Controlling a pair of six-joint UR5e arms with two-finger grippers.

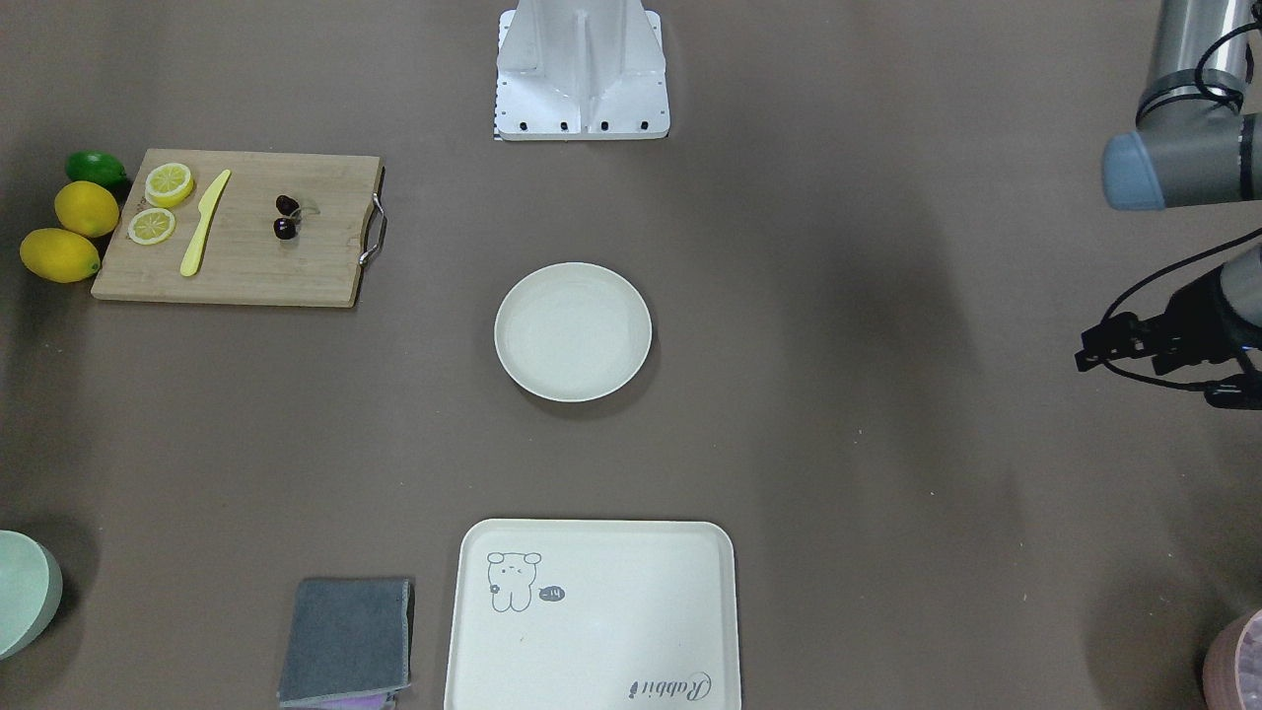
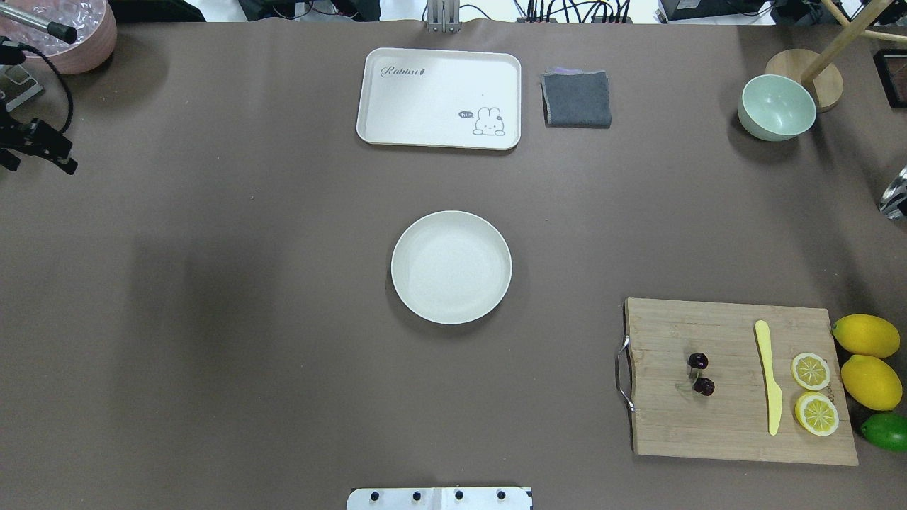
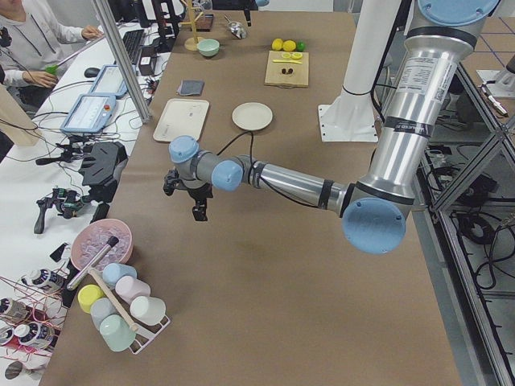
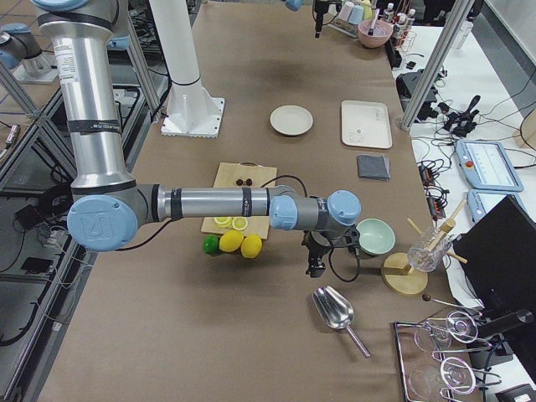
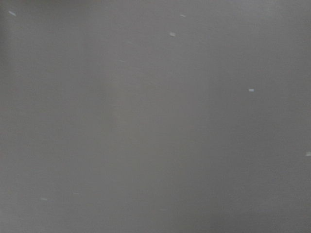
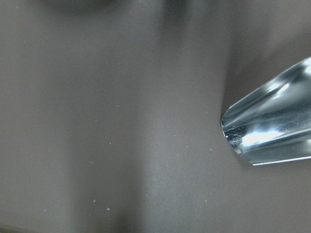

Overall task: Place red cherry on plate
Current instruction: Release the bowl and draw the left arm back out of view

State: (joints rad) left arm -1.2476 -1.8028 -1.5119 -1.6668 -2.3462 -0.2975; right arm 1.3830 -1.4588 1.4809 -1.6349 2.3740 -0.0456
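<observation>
Item: red cherry (image 2: 701, 373), a twin pair on thin stems. It lies on the cutting board (image 2: 737, 432) between the metal handle (image 2: 623, 373) and the yellow knife (image 2: 769, 375), well apart from the plate (image 2: 451, 267).
Handling, my judgement: very light, glossy, apt to roll. I would pinch across one fruit, or at the stem joint.
Left pincer (image 1: 1092, 351): hovers over bare desk (image 2: 212, 319).
Right pincer (image 4: 314, 266): hangs above a metal scoop (image 4: 335, 310).
Both are open.

Left gripper (image 1: 1087, 352) and right gripper (image 4: 312, 268) jaws open; scoop (image 6: 269, 128) beside right jaws cut off
</observation>
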